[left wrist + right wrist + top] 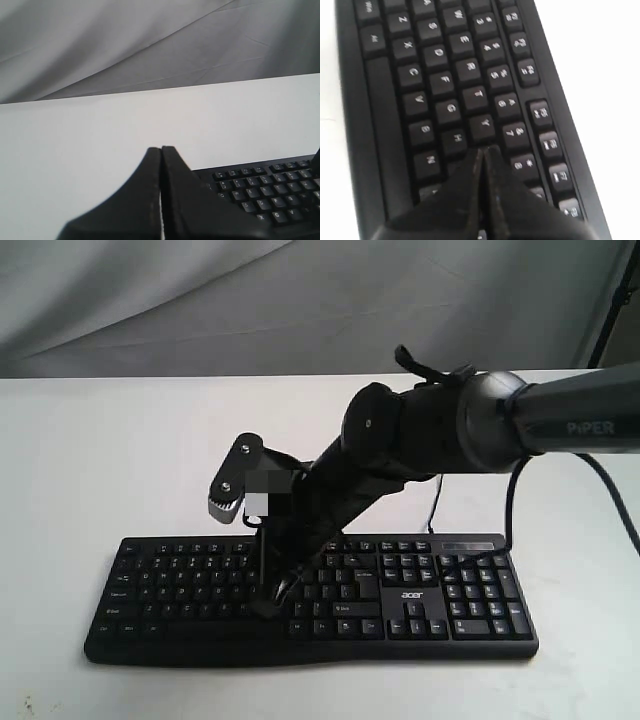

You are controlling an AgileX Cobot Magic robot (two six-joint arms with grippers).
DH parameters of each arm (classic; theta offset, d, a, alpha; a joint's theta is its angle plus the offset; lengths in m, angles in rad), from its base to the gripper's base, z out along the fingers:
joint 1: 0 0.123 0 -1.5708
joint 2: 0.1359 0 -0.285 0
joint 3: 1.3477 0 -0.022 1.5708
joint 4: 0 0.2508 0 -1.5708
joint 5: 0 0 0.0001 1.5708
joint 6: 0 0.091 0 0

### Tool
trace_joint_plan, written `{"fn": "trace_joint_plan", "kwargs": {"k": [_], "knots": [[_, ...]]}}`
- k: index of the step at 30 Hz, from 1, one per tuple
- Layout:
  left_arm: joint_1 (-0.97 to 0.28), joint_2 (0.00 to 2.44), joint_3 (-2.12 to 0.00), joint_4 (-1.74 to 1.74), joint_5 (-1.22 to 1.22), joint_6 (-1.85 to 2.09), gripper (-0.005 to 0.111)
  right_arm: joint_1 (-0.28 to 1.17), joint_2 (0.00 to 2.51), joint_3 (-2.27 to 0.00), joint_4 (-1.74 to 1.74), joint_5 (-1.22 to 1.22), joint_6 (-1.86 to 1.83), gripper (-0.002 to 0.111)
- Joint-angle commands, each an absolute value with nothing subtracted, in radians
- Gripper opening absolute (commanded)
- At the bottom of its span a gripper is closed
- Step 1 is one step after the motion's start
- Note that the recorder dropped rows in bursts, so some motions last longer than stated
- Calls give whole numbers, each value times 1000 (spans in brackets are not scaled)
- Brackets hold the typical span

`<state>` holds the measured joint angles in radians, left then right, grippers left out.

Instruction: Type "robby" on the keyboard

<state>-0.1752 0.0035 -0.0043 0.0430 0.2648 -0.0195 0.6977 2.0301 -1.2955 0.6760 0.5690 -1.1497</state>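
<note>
white table; closed right pincer at keyboard

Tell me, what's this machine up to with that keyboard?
A two-armed robot is typing on a black keyboard that lies on a white table. The right arm stretches across it, and the right gripper is shut into a single point that aims down at the letter keys, close to the Y key. Whether it is pressing a key at this moment cannot be told. The left gripper is also shut and waits off the keyboard's end, over the bare table.
</note>
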Motion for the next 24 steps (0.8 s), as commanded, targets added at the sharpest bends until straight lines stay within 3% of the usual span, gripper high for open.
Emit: {"fn": "trace_joint_plan", "kwargs": {"k": [1,24], "knots": [[-181,0,0,48,259,-22,0,722,2075,-1347,736,632,-1227,0],[-181,0,0,48,259,-22,0,768,2121,-1353,795,618,-1367,0]]}}
